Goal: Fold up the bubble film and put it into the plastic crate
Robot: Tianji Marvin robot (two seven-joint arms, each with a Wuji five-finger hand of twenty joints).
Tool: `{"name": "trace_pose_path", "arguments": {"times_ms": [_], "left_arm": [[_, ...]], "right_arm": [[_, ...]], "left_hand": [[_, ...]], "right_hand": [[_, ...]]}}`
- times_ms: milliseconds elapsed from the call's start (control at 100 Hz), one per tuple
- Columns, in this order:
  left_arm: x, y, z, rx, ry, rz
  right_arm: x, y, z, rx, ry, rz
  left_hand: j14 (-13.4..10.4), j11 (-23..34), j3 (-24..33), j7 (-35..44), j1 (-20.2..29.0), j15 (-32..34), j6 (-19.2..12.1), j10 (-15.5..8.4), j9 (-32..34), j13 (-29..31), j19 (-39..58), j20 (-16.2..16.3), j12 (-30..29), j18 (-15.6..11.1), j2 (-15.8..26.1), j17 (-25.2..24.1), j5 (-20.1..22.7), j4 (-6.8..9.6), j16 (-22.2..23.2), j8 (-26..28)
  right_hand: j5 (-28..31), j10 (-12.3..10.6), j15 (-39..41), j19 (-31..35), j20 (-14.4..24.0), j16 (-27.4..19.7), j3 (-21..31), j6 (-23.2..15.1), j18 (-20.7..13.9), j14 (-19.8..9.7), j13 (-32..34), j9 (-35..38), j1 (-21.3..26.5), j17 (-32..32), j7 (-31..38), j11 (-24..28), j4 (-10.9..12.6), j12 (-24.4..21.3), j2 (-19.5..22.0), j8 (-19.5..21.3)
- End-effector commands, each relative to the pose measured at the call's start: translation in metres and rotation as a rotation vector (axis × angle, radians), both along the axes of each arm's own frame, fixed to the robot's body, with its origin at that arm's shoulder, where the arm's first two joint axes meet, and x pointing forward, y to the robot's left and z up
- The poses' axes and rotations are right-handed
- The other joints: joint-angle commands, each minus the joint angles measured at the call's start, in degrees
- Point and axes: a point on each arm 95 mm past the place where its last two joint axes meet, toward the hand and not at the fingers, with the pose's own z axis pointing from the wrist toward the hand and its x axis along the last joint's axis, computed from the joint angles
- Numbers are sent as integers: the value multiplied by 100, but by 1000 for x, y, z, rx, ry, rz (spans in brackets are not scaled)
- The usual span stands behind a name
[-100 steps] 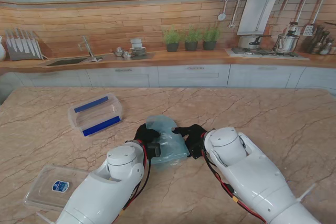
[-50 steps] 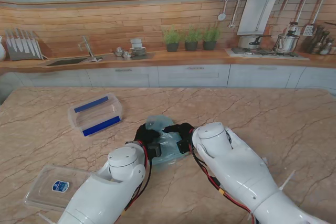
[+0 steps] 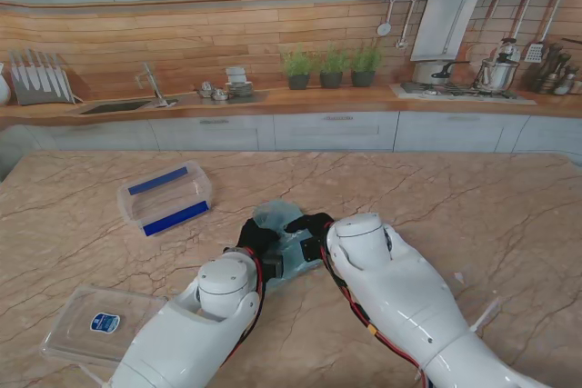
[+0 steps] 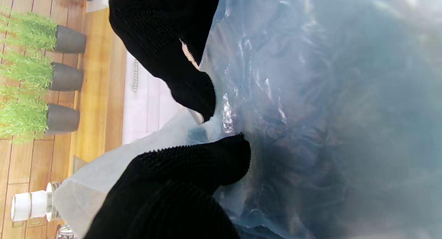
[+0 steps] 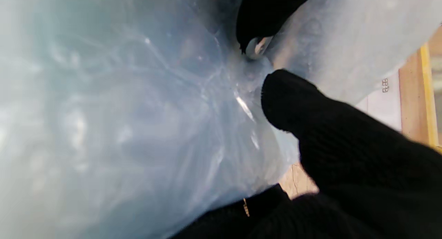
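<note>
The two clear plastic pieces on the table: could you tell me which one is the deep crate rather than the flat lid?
The crate is the one with blue strips, farther from me, left of the film. The lid, flat with a blue label, lies nearer, beside the left arm.

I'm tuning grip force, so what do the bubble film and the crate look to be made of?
The bubble film looks like thin, soft plastic, translucent pale blue and glossy: it crumples, shows creases and bright glints, and the background shows dimly through it. The plastic crate looks like rigid clear plastic with a smooth finish: its walls are see-through and hold straight edges, with opaque blue parts along the sides, probably clips.
</note>
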Motion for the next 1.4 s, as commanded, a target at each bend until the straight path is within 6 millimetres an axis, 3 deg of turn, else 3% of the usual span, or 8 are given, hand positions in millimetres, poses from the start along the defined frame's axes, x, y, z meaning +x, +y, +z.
{"name": "trace_pose_path", "arguments": {"times_ms": [0, 200, 370, 480, 640, 750, 930, 1390], "left_arm": [[-3, -5, -2, -12, 3, -14], [-3, -6, -2, -22, -1, -4], [-3, -5, -3, -16, -16, -18], [-3, -5, -2, -13, -25, -23], [-4, -5, -4, -14, -31, -46], [-4, -4, -4, -17, -46, -62], [-3, 2, 2, 20, -148, -67], [-10, 32, 47, 215, -506, -75]], "right_arm": [[-9, 5, -14, -4, 50, 10], [-8, 6, -14, -37, 57, 10], [-7, 7, -14, -65, 59, 7], [-6, 8, -15, -74, 53, -8], [-6, 10, -16, -87, 35, -25], [-5, 11, -16, -101, 4, -66], [-6, 2, -14, -133, -72, -104], [-15, -36, 16, -236, -414, -84]], "left_hand": [[-173, -20, 334, -106, 389, -133, -154, -170, -163, -44, -85, -182, -189, 69, -414, -27, -157, -245, -76, -102], [-210, 64, 682, -106, 391, -309, -214, -185, -453, -183, -238, -424, -597, 114, -565, -120, -251, -342, -66, -237], [-331, -84, 1146, -357, 232, -423, -156, -156, -809, -435, -421, -514, -1121, 30, -744, -336, -355, -274, -127, -490], [-402, -255, 1320, -606, 56, -469, -71, -86, -1043, -610, -530, -525, -1308, -109, -753, -436, -457, -135, -211, -693], [-435, -552, 950, -1284, -543, -616, 60, -17, -1485, -1026, -1063, 48, -1654, -576, -600, -826, -736, 672, -393, -1152], [-458, -772, -255, -1679, -1397, -547, 119, 19, -1802, -1516, -1387, 162, -1748, -666, -162, -1159, -928, 1365, -717, -1385], [-446, -1140, -1135, -2112, -2459, -796, 117, 31, -2281, -2099, -1767, 87, -1873, -815, -410, -1656, -1121, 808, -1011, -1579], [-431, -1539, -1942, -2344, -2388, -1477, -4, 103, -2322, -2528, -2550, 41, -2057, -1022, 73, -1954, -814, 803, -1380, -1552]], "right_hand": [[116, -99, 245, 449, 202, 129, 154, -193, -503, -149, 259, 184, 137, -94, 298, 102, -34, 25, -382, -78], [258, -137, 1052, 974, 609, 437, 312, -320, -705, -333, 409, 370, 205, 145, 804, 543, -28, 190, -499, -223], [557, -161, 2012, 1422, 1099, 732, 268, -578, -875, -690, 458, 522, 379, 226, 1520, 1148, -471, 236, -568, 97], [662, -213, 2622, 1682, 1458, 853, 356, -1018, -950, -899, 629, 814, 642, 388, 2538, 1412, -706, 428, -636, -237], [871, -190, 2822, 1801, 1595, 912, 305, -1581, -926, -905, 682, 907, 761, 419, 3306, 1476, -754, 516, -501, -158], [1039, -154, 2864, 1839, 1622, 917, 303, -1792, -891, -872, 678, 903, 788, 400, 3525, 1510, -759, 513, -496, -99], [1251, -64, 2928, 1902, 1643, 912, 313, -1886, -793, -810, 709, 909, 781, 327, 3656, 1592, -740, 517, -501, -160], [1122, -33, 3022, 1464, 1368, 948, 306, -1820, -463, -652, 653, 823, 734, -344, 3247, 1639, -686, 591, -375, -638]]}}
